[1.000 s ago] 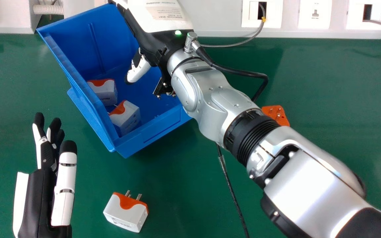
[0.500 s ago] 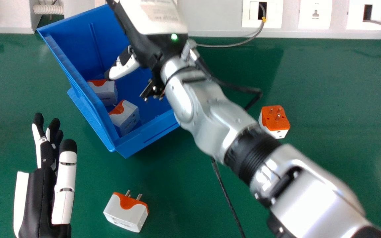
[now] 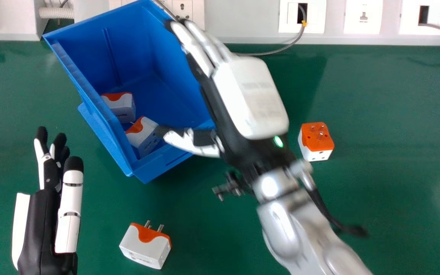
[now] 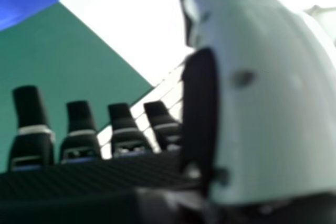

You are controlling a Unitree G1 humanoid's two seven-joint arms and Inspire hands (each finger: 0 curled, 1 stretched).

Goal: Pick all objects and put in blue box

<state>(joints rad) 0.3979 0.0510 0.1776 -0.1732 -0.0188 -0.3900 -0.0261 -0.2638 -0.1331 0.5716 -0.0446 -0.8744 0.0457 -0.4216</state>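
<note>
In the head view my right hand (image 3: 248, 99) is over the right side of the blue box (image 3: 101, 118), fingers straight, thumb stretched toward the box's front rim, holding nothing. Its fingers and thumb also show in the right hand view, the hand (image 4: 257, 98) open. Two white-and-orange adapters lie inside the box at its left side, one (image 3: 122, 107) behind the other (image 3: 143, 135). A third adapter (image 3: 145, 246) lies on the table in front of the box. A fourth (image 3: 315, 141) stands right of my right hand, pins up. My left hand (image 3: 46, 214) rests open at the lower left.
The green table (image 3: 388, 152) extends to the right. Along its back edge runs a pale panel (image 3: 250, 23) with sockets, and a thin grey cable (image 3: 281, 49) hangs from it onto the table.
My right hand has drawn back over the box, moving right and toward the robot, uncovering more of the box's interior. My left hand has shifted only slightly.
</note>
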